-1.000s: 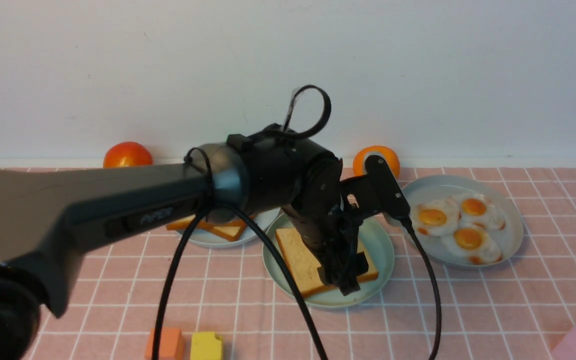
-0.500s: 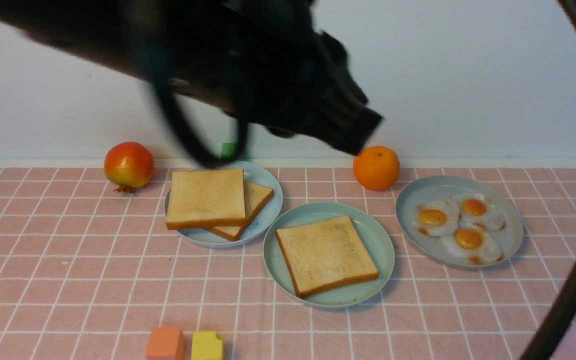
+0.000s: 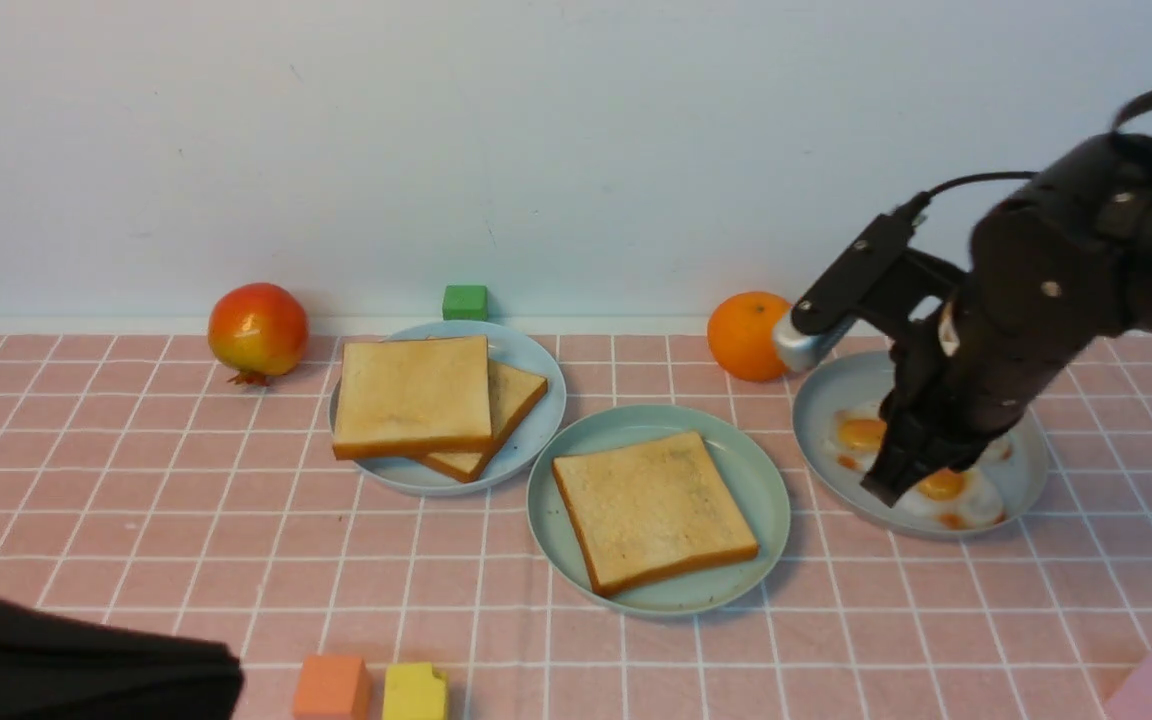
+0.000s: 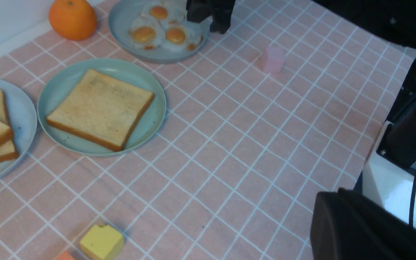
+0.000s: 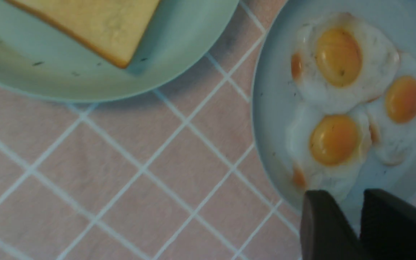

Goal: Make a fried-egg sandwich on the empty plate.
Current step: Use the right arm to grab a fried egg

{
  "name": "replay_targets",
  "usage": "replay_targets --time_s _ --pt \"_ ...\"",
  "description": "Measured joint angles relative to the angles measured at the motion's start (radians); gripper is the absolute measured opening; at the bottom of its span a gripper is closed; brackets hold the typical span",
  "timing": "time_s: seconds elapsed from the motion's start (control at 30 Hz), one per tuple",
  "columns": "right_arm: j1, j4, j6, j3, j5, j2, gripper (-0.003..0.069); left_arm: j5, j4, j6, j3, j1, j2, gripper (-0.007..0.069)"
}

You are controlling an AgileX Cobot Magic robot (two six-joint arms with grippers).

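- The right gripper (image 3: 891, 487) is hovering over the grey-blue plate (image 3: 816, 420) holding 3 fried eggs (image 5: 334, 141). Its fingers (image 5: 323, 224) are sitting almost together and gripping nothing.
- 1 toast slice (image 3: 654, 508) is lying flat on the mint-green plate (image 3: 761, 480), which is sitting between the egg plate and the pale blue plate (image 3: 536, 440) carrying 2 stacked slices (image 3: 412, 395).
- The left gripper (image 4: 338, 220) is showing only as a dark mass, but it is shut.
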Motion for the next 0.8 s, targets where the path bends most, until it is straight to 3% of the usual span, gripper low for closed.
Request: replay_targets --time_s 0.13,0.27,0.57,0.8 --pt "0.000 -0.068 -0.002 -0.059 -0.027 0.131 0.0354 -0.032 0.029 -0.014 0.019 0.000 -0.055 0.0013" --pt "-0.001 -0.124 -0.002 -0.076 -0.077 0.205 0.0419 -0.040 0.036 -0.033 0.019 0.000 -0.053 0.0013" --pt "-0.007 -0.259 -0.003 -0.079 -0.172 0.283 0.0435 -0.040 0.040 -0.037 0.022 0.000 -0.039 0.0013" --pt "-0.030 -0.292 -0.003 -0.081 -0.194 0.317 0.0436 -0.040 0.040 -0.037 0.022 0.000 -0.039 0.0013"
